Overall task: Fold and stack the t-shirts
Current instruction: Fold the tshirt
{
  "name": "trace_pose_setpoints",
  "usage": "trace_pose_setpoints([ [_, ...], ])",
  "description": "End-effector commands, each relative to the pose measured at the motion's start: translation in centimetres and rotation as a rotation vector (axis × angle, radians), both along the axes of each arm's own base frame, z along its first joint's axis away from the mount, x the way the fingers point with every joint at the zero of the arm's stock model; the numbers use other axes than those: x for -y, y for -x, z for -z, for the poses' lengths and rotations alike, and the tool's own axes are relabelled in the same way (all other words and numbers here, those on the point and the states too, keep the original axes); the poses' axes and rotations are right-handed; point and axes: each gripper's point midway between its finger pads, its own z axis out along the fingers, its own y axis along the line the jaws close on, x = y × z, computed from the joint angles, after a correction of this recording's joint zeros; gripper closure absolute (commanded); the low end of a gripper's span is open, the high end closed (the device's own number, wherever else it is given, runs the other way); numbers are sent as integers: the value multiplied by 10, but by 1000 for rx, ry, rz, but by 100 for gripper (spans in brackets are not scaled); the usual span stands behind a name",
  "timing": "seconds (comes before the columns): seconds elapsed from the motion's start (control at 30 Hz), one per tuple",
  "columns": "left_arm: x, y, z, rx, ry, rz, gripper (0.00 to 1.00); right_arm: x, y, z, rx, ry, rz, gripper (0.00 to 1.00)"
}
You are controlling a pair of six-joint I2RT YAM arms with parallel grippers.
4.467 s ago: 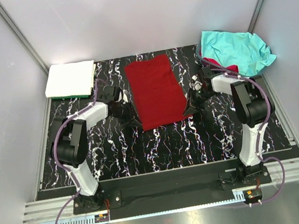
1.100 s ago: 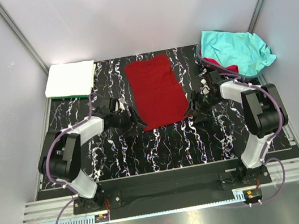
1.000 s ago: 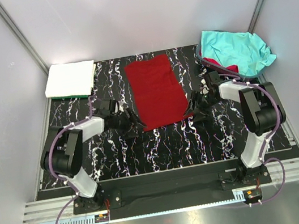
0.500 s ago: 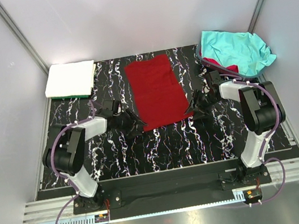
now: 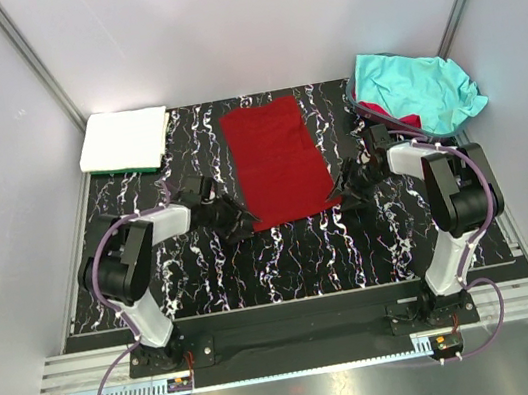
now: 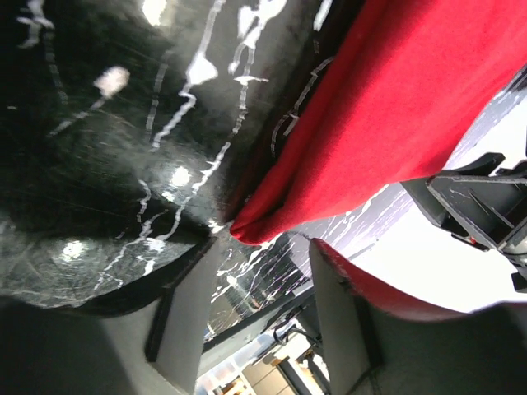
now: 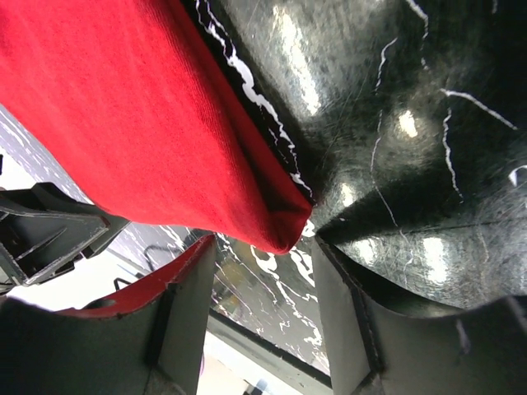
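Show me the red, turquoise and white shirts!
red shirt (image 5: 276, 160): top view, middle of the flat cloth.
turquoise shirt (image 5: 418, 88): top view, middle of the crumpled heap.
white shirt (image 5: 123, 140): top view, centre of its folded top.

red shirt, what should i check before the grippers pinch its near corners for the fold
1. Near left corner of the red shirt sits between the fingers of the left gripper: ok.
2. Near right corner sits at the right gripper: ok.
3. Cloth pinched: not ok, both grippers are open.
4. Shirt flat on the mat: ok.
5. Far end free of the turquoise shirt and white stack: ok, both lie apart.
6. Fingers under all layers: cannot tell.
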Motion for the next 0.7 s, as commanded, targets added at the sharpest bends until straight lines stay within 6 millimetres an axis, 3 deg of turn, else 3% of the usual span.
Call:
trace_pose_setpoints([
  [0.0,-23,11,38,-75,-134,-42,48,18,-12,20,15,110,33,43],
  [0.13,-26,7,42,-82,-140,-48,54,17,-16,23,11,104,29,44],
  [0.47,-23,1,46,-88,-137,-37,54,18,-22,28,3,107,31,44],
  [0.57,-22,-2,48,-84,-136,-28,62,18,-22,30,0,110,33,46],
  [0.67,-22,-6,49,-63,-126,-22,73,16,-21,32,-4,96,26,55],
])
